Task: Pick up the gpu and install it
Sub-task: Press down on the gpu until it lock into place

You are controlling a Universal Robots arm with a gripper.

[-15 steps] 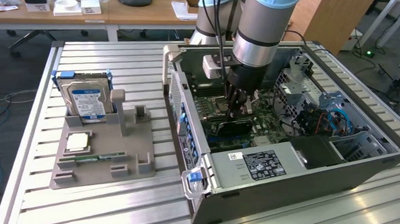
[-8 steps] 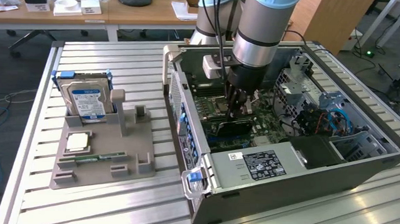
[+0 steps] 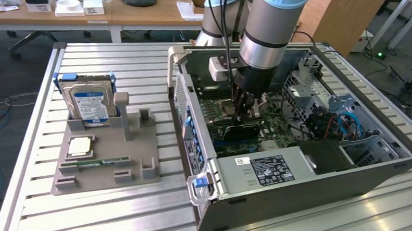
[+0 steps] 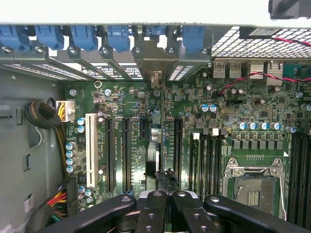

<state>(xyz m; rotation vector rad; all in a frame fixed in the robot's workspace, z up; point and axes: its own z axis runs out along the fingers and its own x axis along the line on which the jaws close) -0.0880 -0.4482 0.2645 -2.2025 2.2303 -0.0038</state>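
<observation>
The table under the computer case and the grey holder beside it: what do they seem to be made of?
The table looks like bare metal, probably aluminium: pale ribbed slats with a soft shine. The grey holder looks like matte plastic, perhaps printed: dull, uniform grey, with blocky moulded slots. The computer case looks like dark painted sheet metal.

Matt grey metal computer case [image 3: 307, 188], ribbed shiny aluminium table [image 3: 118, 211], wooden desk [image 3: 127, 15].
</observation>
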